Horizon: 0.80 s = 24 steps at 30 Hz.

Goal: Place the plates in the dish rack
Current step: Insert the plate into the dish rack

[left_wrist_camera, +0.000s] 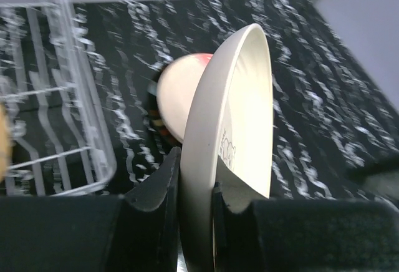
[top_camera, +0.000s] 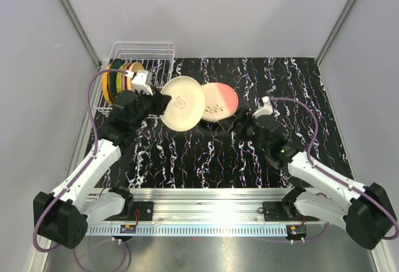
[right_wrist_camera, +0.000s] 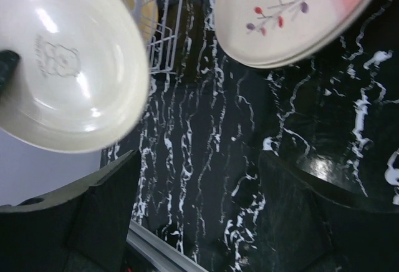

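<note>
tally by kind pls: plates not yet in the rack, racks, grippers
plates outside the rack: 2 (printed cream round plate clamped in the left gripper; pink-and-cream flowered plate lying flat)
white wire dish rack: 1
grippers: 2 (right gripper open, empty)
total: 5

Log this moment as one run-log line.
left gripper: shut on cream plate, held on edge near dish rack | right gripper: open, empty, near pink plate | dish rack: holds several plates

My left pincer (left_wrist_camera: 194,188) grips the round cream plate (top_camera: 182,102) tilted mid-frame; the pink-and-white plate (top_camera: 221,100) lies just right; the white wire dish rack (top_camera: 156,55), upper left, holds upright plates (top_camera: 117,80).
</note>
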Tool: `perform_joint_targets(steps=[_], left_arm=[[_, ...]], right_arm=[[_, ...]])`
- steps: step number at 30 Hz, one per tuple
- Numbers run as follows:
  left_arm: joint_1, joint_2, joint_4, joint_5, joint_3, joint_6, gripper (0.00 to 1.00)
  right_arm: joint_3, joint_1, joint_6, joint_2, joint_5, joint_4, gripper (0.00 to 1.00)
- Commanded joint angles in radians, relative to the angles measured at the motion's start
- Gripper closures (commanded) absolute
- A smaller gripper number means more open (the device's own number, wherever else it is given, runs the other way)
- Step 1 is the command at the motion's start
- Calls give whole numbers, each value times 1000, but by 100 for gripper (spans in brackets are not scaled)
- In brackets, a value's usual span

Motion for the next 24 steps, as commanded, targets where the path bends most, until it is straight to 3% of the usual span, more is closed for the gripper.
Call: perform_joint_targets(steps=[1,5,11,15,19,24], left_arm=[[1,-34,43,-277,54,109,100],[1,41,-34,-537,169,235,100],[-5,211,33,-730,284,425,100],[-1,269,213,-786,263,571,100],[9,351,292,-856,272,677,100],[38,434,398,-832,292,744,100]], right_arm=[[-76,9,-4,-81,59,2,17],[-188,9,-22,-173,42,47,18],[-239,9,-70,-236,15,73,18],[-257,9,-97,-286,4,62,17],[-285,9,-111,-335,32,38,12],[-309,8,-111,-383,36,42,6]])
